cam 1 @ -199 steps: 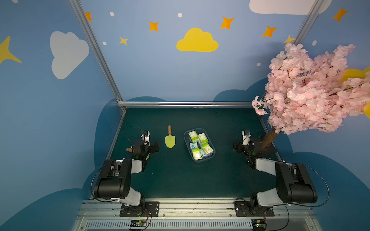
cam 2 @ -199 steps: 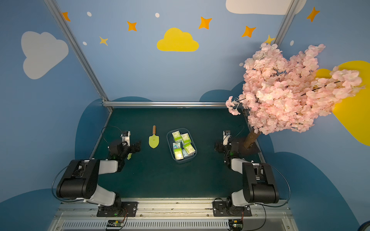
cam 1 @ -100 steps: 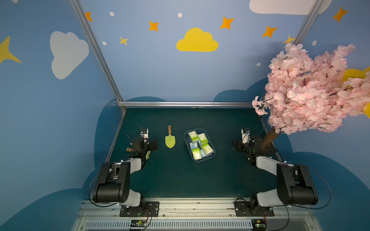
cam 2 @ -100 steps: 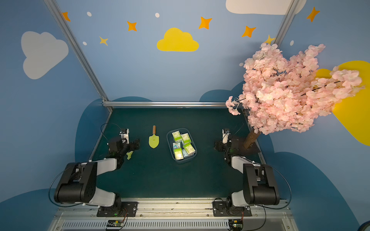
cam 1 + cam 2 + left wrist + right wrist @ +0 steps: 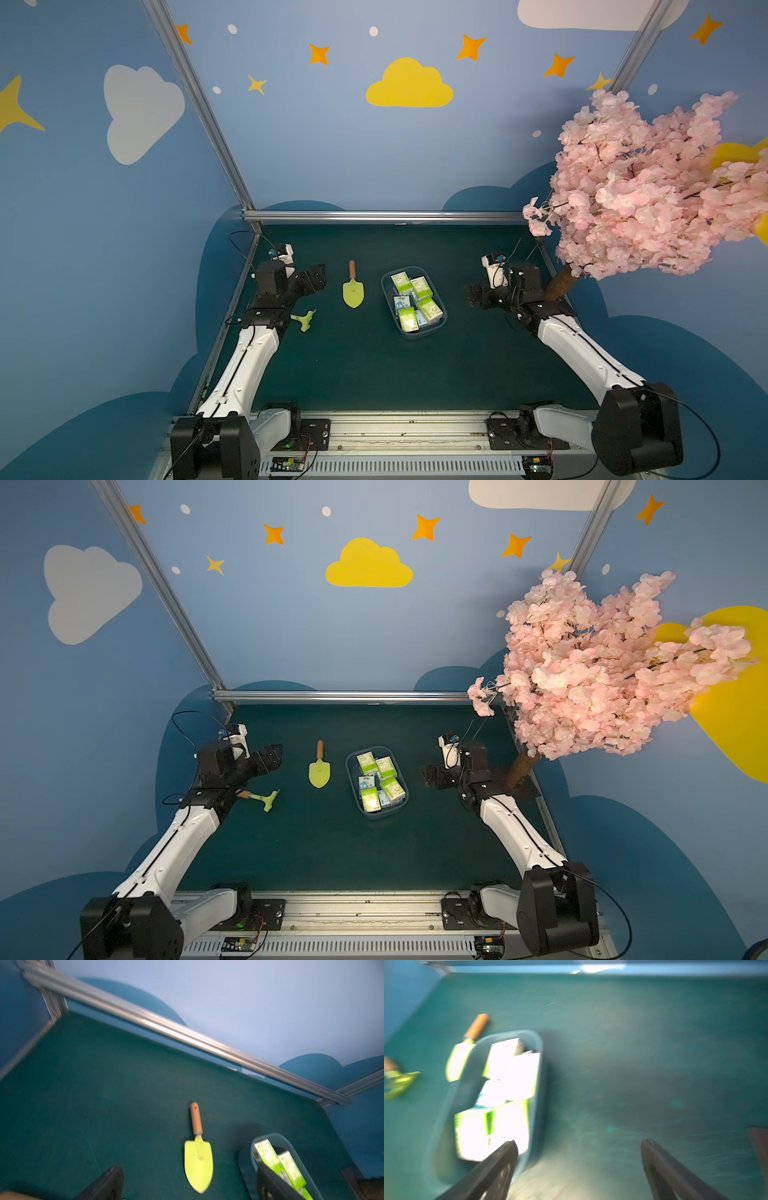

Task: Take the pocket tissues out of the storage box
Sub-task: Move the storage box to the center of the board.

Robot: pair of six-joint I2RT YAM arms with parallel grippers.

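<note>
The pocket tissues [image 5: 415, 300] all lay inside the storage box [image 5: 387, 297], which stood on the dark green worktop [image 5: 374, 374] about midway between the two arms. Green-and-white packs lay on top, some of them tilted, and light-blue packs showed between and under them. The exact number could not be counted. The left hand [image 5: 318, 277] was near the left edge of the worktop, well apart from the box, with its jaws spread wide and nothing between them. The right hand [image 5: 469, 296] was on the other side of the box, near it but not touching, and it was also released and empty. A yellow-green trowel [image 5: 353, 291] with a wooden handle lay flat between the left hand and the box. A small green rake [image 5: 305, 321] lay just beside the left arm. The right wrist view was blurred.
</note>
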